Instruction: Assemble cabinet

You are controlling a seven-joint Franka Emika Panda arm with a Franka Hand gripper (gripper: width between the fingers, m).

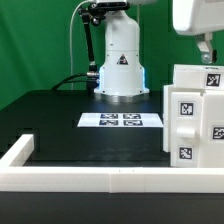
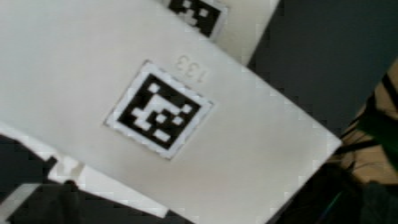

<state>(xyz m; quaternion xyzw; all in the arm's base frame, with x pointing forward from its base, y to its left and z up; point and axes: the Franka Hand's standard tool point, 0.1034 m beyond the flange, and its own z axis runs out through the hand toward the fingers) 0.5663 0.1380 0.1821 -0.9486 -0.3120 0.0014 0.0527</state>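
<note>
A white tagged cabinet body is standing at the exterior view's right on the black table, apparently part-assembled, while the gripper is hovering just above it, its grip wide open.

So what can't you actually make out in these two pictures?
- Gripper: in the exterior view its fingers aren't fully in view, so open or shut can't be seen there.
- Cabinet parts: cut off by the exterior view's right edge; their full shape is unknown.
- Wrist view: a tagged white panel fills the frame, blurred; which part it is can't be told.
- Marker board: its tags are too small to read.
</note>
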